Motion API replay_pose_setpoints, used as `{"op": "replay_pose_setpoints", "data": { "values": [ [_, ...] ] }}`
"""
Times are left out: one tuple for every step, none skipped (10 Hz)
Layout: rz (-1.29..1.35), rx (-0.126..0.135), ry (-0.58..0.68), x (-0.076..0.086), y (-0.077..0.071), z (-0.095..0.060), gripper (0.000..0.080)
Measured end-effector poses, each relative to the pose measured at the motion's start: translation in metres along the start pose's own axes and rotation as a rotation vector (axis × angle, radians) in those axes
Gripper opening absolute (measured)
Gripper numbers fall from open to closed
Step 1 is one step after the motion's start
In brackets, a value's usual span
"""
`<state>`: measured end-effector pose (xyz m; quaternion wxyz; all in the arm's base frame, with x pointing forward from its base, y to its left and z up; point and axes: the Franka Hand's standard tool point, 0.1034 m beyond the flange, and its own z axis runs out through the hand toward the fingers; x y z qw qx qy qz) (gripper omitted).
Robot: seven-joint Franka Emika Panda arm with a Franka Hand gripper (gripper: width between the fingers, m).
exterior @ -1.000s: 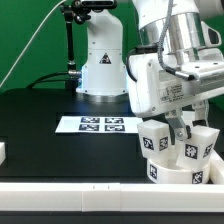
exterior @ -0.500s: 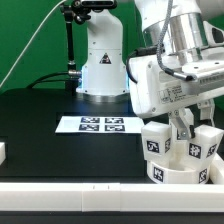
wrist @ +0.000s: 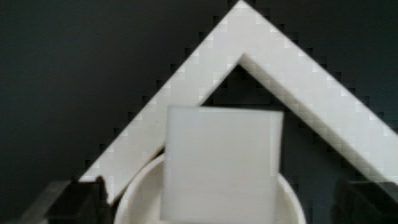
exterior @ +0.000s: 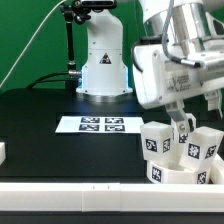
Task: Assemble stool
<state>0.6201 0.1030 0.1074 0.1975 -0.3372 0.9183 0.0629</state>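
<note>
Exterior view: you see the stool (exterior: 180, 152) on the black table (exterior: 50, 125), at the exterior view's right of the marker board (exterior: 104, 124) and nearer the camera than it. The round seat (exterior: 170, 174) lies low against the white border rail (exterior: 70, 187) along the table's near edge. Three blocky legs (exterior: 156, 139) with square tags stand upright on the seat. The gripper (exterior: 184, 121) hangs just above the legs, one finger in front of the middle one. Its fingers (exterior: 181, 124) are spread wide, not holding a leg. The robot base (exterior: 101, 60) stands behind the marker board.

Wrist view: you see one leg (wrist: 222, 165) upright on the curved seat (wrist: 146, 196), with the dark fingertips (wrist: 68, 200) well apart on either side and clear of it. Two border rails (wrist: 267, 75) meet at a corner beyond the leg.
</note>
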Motion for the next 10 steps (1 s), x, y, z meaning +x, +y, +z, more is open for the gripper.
{"op": "replay_pose_setpoints", "data": {
  "values": [
    [-0.010, 0.002, -0.007, -0.0026, -0.0005, -0.0040, 0.0645],
    [-0.010, 0.000, 0.000, 0.0003, 0.0002, -0.0005, 0.0648],
    [-0.010, -0.001, 0.001, 0.0006, 0.0003, -0.0001, 0.0648],
    [-0.010, -0.001, 0.001, 0.0007, 0.0003, -0.0001, 0.0649],
    [-0.010, -0.001, 0.001, 0.0007, 0.0003, 0.0000, 0.0649],
    [-0.010, -0.001, 0.001, 0.0008, 0.0003, 0.0000, 0.0649],
    [-0.010, -0.001, 0.001, 0.0008, 0.0003, 0.0000, 0.0649],
    [-0.010, -0.001, 0.001, 0.0008, 0.0003, 0.0001, 0.0649],
    [-0.010, -0.001, 0.001, 0.0008, 0.0003, 0.0001, 0.0649],
    [-0.010, -0.001, 0.001, 0.0008, 0.0003, 0.0000, 0.0649]
  ]
}}
